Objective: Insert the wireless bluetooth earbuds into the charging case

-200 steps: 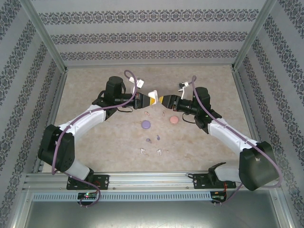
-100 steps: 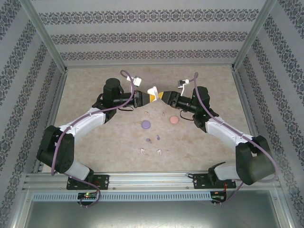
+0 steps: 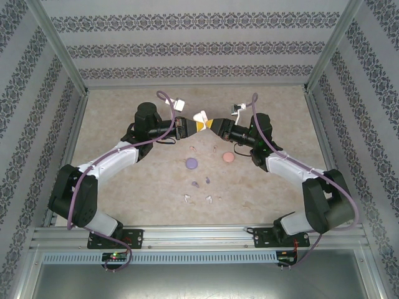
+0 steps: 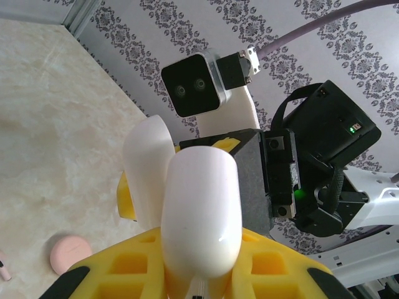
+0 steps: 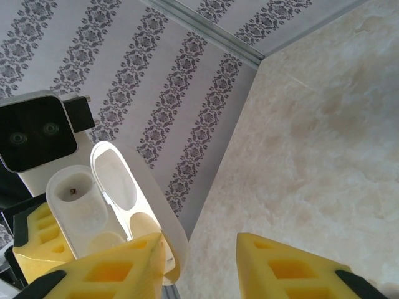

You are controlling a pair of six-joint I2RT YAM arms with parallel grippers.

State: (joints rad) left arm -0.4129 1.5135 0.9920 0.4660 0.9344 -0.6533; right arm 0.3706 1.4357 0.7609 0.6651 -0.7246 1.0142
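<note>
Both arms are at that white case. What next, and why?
Probably the right gripper closes beside the case lid before it goes down for an earbud: the left gripper holds the case with its lid open, the right one is empty, earbuds lie on the table.

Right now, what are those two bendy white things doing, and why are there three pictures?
They are two robot arms bolted to a table. One picture looks down from above. The other two come from a little camera on each wrist. The left gripper pinches a white charging case, and its lid is open. The right gripper has its yellow fingers apart, right beside that lid. On the table lie a round purple case, a round pink case and some tiny earbuds, waiting to go into a case.
</note>
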